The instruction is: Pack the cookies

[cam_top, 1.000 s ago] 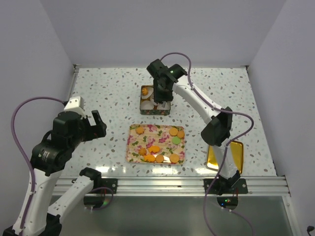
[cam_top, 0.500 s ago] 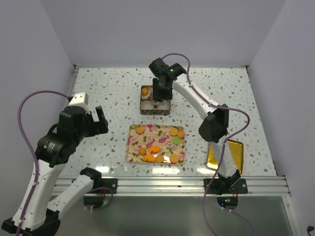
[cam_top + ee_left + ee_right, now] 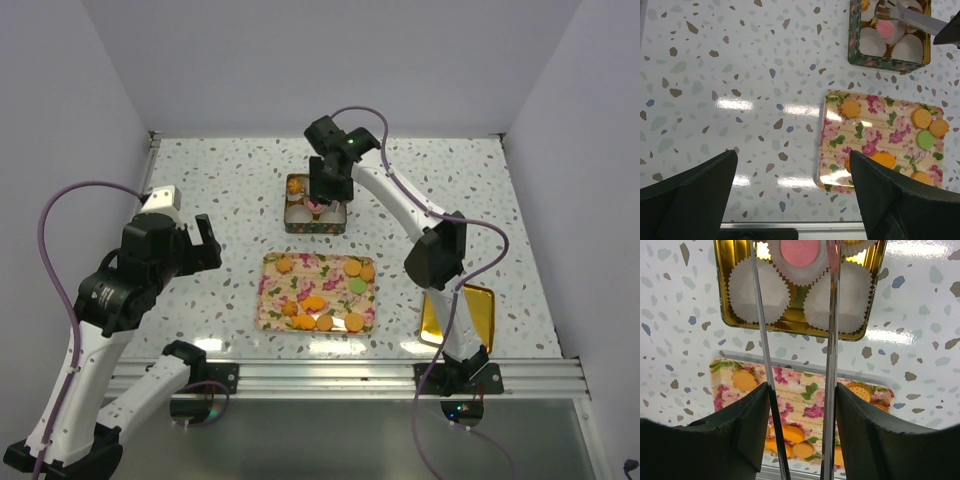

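Observation:
Several cookies (image 3: pixel 354 269), mostly orange rounds and one green, lie on a floral tray (image 3: pixel 268 296). They also show in the left wrist view (image 3: pixel 850 107). My right gripper (image 3: pixel 330 185) holds metal tongs (image 3: pixel 831 340) over a small tin (image 3: pixel 316 227). The tong arms stand apart on either side of a pink cookie (image 3: pixel 799 249) that lies in a white paper cup. An orange cookie (image 3: pixel 296 184) sits in the tin's back left cup. My left gripper (image 3: pixel 200 245) is open and empty, high and to the left of the tray.
The tin (image 3: pixel 790 327) holds two empty fluted paper cups (image 3: pixel 754 290) in its near row. A gold tin lid (image 3: pixel 480 315) lies at the right near the table's front edge. A metal rail runs along the front.
The pink cookie now shows in the tin cup between the tong arms. My left arm shifted slightly earlier, then held still.

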Controlling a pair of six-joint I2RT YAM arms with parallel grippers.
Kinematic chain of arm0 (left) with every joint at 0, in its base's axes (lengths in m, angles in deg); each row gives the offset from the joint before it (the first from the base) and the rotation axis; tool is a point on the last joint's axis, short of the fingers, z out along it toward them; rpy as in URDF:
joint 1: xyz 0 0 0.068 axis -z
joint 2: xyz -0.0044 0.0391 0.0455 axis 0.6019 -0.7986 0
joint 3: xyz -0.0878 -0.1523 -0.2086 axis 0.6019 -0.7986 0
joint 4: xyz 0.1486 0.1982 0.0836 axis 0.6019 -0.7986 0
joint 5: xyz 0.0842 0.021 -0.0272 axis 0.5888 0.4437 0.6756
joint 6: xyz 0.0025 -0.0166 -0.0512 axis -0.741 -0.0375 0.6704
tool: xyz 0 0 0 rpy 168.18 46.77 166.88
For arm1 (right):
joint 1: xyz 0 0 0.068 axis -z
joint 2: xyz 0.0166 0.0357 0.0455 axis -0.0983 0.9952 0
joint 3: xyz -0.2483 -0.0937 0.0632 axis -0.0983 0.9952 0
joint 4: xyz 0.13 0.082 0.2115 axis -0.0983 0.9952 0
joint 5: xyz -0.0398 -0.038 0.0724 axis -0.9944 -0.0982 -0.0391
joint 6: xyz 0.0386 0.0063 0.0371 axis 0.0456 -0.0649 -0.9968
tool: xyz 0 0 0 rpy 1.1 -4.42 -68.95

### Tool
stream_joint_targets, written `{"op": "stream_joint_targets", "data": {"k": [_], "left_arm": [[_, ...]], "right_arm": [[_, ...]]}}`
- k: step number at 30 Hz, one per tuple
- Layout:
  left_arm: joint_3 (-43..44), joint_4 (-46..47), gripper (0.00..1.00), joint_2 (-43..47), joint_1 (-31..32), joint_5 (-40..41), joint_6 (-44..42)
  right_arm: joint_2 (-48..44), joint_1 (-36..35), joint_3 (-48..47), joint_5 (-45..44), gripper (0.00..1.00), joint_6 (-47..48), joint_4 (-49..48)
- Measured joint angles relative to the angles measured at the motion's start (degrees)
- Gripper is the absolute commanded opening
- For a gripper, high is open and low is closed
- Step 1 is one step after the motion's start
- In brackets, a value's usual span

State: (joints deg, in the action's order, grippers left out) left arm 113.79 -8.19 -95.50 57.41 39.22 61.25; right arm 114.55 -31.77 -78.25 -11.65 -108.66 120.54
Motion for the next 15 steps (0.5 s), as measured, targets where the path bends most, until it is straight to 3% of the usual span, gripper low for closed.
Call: {"op": "stream_joint_targets", "data": {"k": [8, 15], "left_arm": [[0.0, -0.22, 1.0, 0.09, 0.0, 0.17, 0.09], [0.0, -0.63, 1.0, 1.99, 0.0, 0.2, 0.83]], "right_arm": [[-3.67, -0.07, 0.85, -0.02, 0.54, -0.02, 0.24], [-14.21, -2.78, 4.92, -0.42, 0.55, 0.33, 0.17]]}}
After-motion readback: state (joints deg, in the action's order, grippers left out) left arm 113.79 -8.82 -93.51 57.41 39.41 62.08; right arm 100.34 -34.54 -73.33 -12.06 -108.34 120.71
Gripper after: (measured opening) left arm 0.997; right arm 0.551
